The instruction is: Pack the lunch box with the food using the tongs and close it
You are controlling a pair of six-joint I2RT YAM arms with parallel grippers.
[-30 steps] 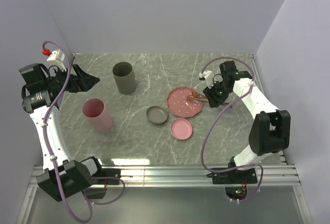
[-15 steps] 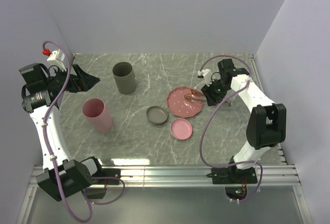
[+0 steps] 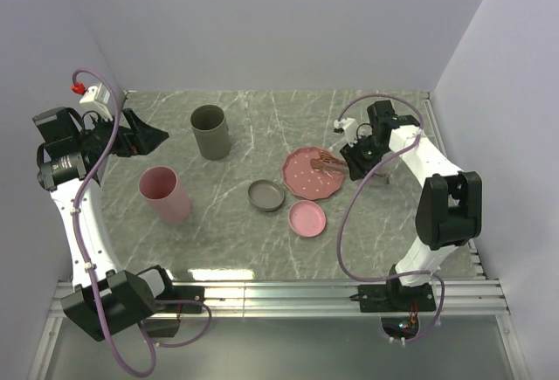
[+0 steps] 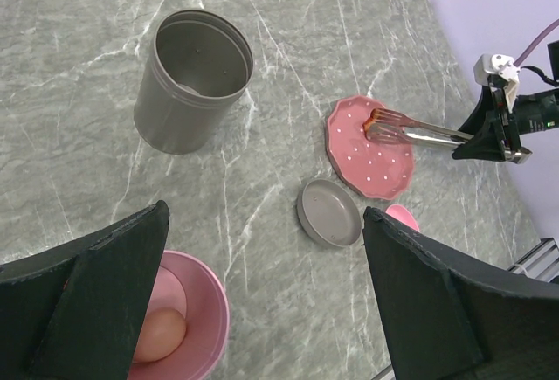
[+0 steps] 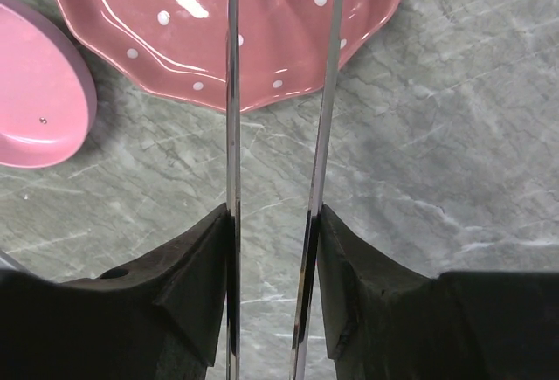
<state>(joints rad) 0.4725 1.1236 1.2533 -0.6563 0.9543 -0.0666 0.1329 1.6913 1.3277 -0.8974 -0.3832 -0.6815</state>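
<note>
Tongs (image 4: 419,131) tips crept up plate (image 3: 301,183); right gripper (image 5: 272,223) clamps them, arms half-squeezed at sausage bit (image 4: 377,116). Close gently, lift straight. Left gripper (image 4: 266,249) wide, idle.

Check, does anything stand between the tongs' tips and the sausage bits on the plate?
Nothing visible: the tongs in the right gripper have their tips right at the sausage bits on the plate.
</note>
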